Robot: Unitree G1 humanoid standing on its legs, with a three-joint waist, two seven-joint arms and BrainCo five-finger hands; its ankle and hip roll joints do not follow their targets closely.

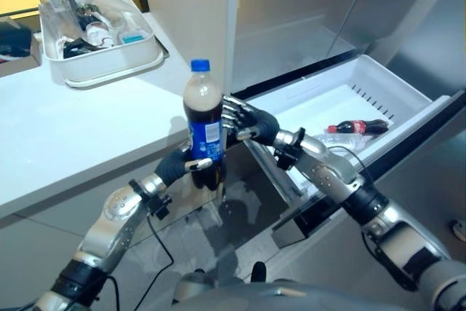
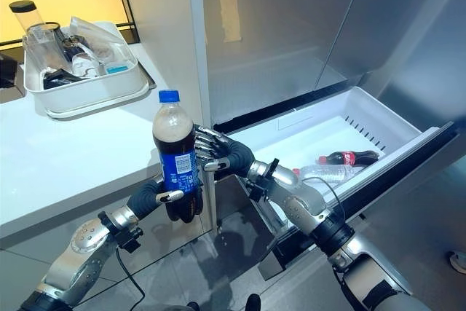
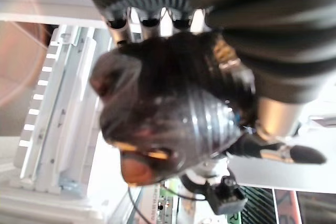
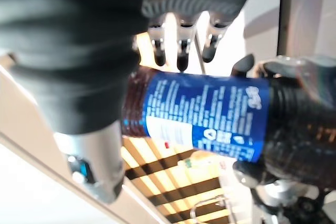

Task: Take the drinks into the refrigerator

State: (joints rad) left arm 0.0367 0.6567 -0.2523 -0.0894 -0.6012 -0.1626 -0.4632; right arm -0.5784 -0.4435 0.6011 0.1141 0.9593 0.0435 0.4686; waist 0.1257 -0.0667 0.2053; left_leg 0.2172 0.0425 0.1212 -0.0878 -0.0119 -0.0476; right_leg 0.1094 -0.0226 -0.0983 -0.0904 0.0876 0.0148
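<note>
The cola bottle (image 1: 203, 125) stands upright in the air beside the open drawer (image 1: 408, 92). The left hand (image 1: 191, 166) wraps its fingers around the bottle's bottom part. The right hand (image 1: 246, 123) reaches from the drawer side, fingers straight against the bottle.

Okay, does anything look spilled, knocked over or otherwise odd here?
Nothing spilled. The cola bottle stands upright, held low in the left hand, with the right hand open beside it. Two bottles lie on their sides in the open drawer. The white tub looks cluttered.
</note>
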